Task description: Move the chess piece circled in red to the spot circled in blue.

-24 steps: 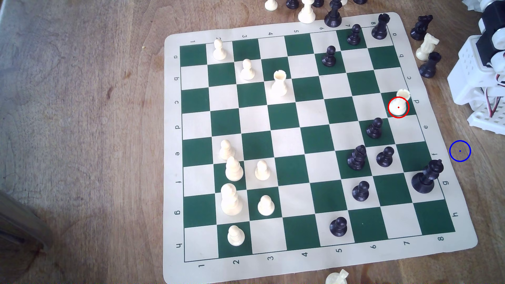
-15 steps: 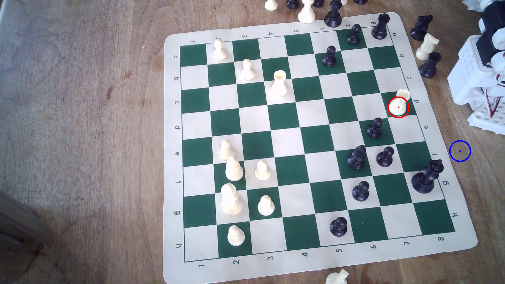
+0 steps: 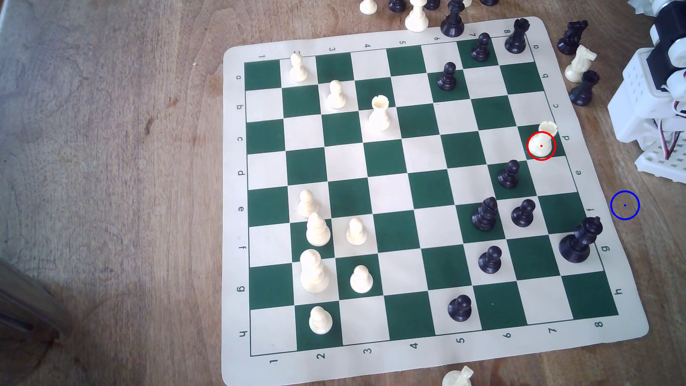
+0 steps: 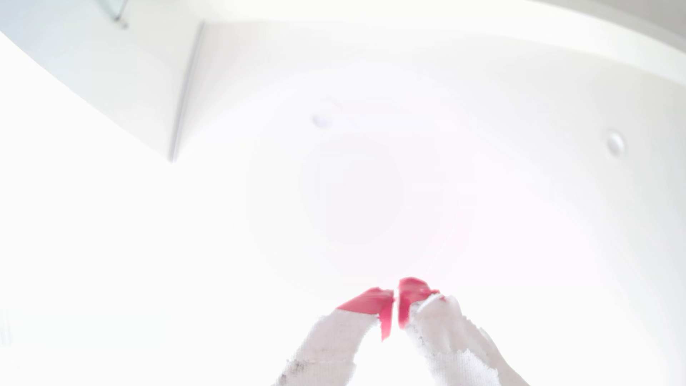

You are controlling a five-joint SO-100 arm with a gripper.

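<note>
Cream rook (image 3: 542, 141) in red circle, upright on a green square at the chess mat's (image 3: 234, 208) exterior-view-right edge near the "d" label, black pawn (image 3: 509, 174) one square diagonally nearer the mat's bottom edge. Blue-circled spot (image 3: 625, 205) on bare wooden table (image 3: 111, 185), just off that same mat edge beside the "f" label, well apart from rook, with white arm base (image 3: 649, 111) near the table's right edge above it. Gripper (image 4: 396, 297) in wrist view aimed at washed-out white background, red-tipped fingers (image 4: 371, 301) almost together with a thin slit between, gripping nothing.
</note>
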